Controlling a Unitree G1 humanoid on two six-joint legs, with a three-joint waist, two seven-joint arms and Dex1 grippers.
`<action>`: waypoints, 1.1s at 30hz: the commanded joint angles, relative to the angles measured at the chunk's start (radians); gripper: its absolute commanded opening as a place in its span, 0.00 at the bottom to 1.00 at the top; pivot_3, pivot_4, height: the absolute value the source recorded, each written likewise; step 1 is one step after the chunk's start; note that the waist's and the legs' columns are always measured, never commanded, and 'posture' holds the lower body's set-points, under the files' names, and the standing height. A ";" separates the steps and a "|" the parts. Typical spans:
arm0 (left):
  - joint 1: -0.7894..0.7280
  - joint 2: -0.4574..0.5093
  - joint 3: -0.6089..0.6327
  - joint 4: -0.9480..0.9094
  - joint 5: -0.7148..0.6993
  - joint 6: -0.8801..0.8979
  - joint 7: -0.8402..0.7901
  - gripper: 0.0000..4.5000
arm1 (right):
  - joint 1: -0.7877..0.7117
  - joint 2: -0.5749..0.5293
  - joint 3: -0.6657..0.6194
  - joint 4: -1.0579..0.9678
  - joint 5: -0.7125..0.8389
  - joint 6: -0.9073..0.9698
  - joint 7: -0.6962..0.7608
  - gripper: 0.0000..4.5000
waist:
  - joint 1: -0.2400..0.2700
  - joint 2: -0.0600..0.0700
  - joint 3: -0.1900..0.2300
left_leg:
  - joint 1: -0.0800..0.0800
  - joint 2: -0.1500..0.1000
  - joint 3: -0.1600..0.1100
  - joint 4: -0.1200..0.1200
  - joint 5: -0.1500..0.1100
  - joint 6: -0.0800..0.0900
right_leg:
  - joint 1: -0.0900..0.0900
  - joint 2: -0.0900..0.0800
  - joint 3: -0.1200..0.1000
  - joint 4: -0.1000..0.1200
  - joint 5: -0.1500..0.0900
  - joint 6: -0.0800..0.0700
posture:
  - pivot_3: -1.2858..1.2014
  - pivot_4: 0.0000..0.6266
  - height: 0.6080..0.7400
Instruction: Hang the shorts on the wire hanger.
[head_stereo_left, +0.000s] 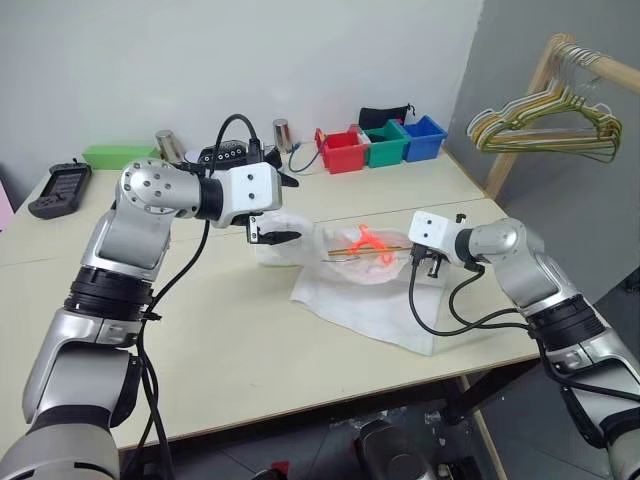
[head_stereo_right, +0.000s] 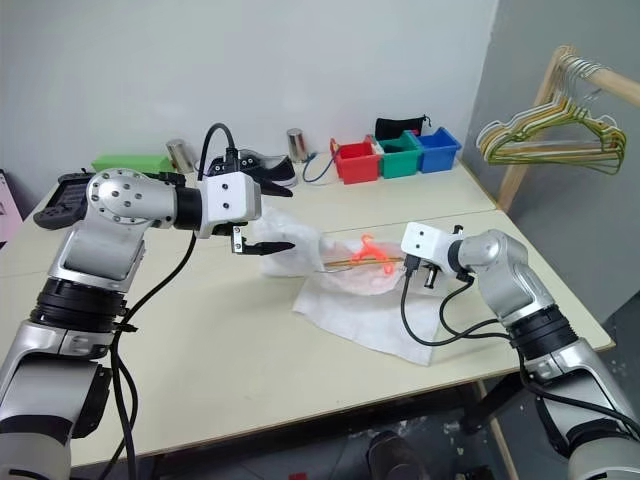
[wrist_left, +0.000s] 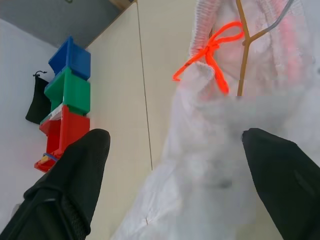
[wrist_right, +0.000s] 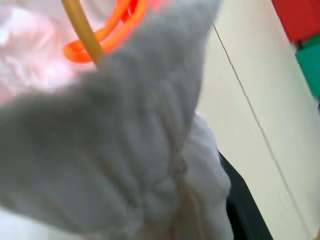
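On the far left of the pale beige surface (head_stereo_left: 200, 340) lies a black handheld controller (head_stereo_left: 58, 188), and behind it a flat green box (head_stereo_left: 118, 155). The left pincer (head_stereo_left: 283, 238) hovers just above the left end of the large white soft fabric shorts (head_stereo_left: 370, 300); its two black fingers (wrist_left: 75, 175) stand wide apart and hold nothing. The shorts lie crumpled in the middle of the surface, with the bright orange drawstring (head_stereo_left: 365, 240) on top. The thin yellow-gold wire hanger (head_stereo_left: 350, 254) lies partly inside the waistband, near the drawstring. At the right end of the shorts, the right pincer (head_stereo_left: 412, 262) is closed on the white fabric, which bunches up between its fingers. At the back of the surface stand three small plastic bins, red (head_stereo_left: 343, 150), green (head_stereo_left: 386, 142) and blue (head_stereo_left: 424, 137). On the far right, a bunch of pale green, yellow and white hangers (head_stereo_left: 545, 125) hangs on a wooden rail (head_stereo_left: 600, 65).
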 joint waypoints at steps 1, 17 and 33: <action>-0.034 0.027 0.039 0.019 0.008 -0.024 0.025 0.99 | 0.008 -0.013 -0.043 -0.063 0.007 0.032 -0.013 0.06 | -0.002 0.000 0.000 | 0.000 0.000 0.000 0.000 0.000 0.000 | 0.000 0.000 0.000 0.000 0.000 0.000 | 0.39 0.02 1.00; 0.006 0.030 0.037 -0.018 0.010 -0.010 0.038 1.00 | 0.006 -0.010 -0.040 -0.055 0.014 0.026 -0.016 0.02 | -0.003 0.000 0.000 | 0.000 0.000 0.000 0.000 0.000 0.000 | 0.000 0.000 0.000 0.000 0.000 0.000 | 0.40 0.03 1.00; 0.125 0.051 0.050 -0.075 0.005 0.024 0.075 1.00 | 0.006 0.010 -0.052 -0.069 0.049 0.075 -0.012 0.09 | 0.000 0.000 0.000 | 0.000 0.000 0.000 0.000 0.000 0.000 | 0.000 0.000 0.000 0.000 0.000 0.000 | 0.40 0.05 1.00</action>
